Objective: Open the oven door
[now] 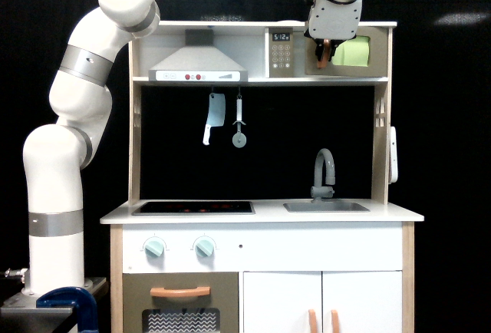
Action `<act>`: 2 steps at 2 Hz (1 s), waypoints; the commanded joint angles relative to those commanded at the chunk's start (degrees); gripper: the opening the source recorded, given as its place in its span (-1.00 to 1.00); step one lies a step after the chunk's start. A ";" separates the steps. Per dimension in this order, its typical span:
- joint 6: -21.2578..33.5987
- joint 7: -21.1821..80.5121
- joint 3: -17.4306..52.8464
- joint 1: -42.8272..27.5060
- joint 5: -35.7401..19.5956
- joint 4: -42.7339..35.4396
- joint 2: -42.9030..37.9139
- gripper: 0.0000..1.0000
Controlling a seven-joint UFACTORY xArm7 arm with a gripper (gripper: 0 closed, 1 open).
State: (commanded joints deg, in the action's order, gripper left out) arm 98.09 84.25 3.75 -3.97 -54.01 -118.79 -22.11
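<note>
"Slipping off the handle [323, 58] looks like the main risk on the oven door [357, 53]: short, vertical, orange, offering little to hook."

"Agreed. Hard to read the gripper [328, 44] too. Dark fingers [331, 41] sitting at the top of that handle, apparently either side of it, yet impossible to tell whether pinching it or merely flanking it."

"So pulling with a loose hold means sliding free and leaving the door only partly open. Anything else?"

"Pulling straight out instead of following the hinge arc. Could wrench the handle, or tug the whole toy kitchen forward. Hinge side not visible, presumably opposite the handle."

"And the door itself?"

"Small, taupe-grey, with a lime-green rectangular window filling part of it. Placed immediately to the exterior view's right of the keypad panel [280, 51], on the same top shelf level. Appears partly open; clear gap showing."

"Surroundings worth minding?"

"Handle closest to the keypad panel, so a sideways drift risks scraping that panel. Range hood [197, 63] on the other side of the keypad panel, well clear of the work. Faucet [324, 172] far below the keypad panel and slightly to the exterior view's right, out of the swing. Larger door with the zigzag window [178, 302] lower yet, down near the floor on the hood's side; not the target, best ignored."
</note>
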 joint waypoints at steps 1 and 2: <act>0.55 0.00 -0.71 1.10 0.16 -1.39 -1.04 1.00; 0.95 0.63 -1.78 2.69 0.67 1.06 1.17 1.00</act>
State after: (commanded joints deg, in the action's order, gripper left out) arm 99.04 84.87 1.97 -1.28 -53.34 -117.74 -20.94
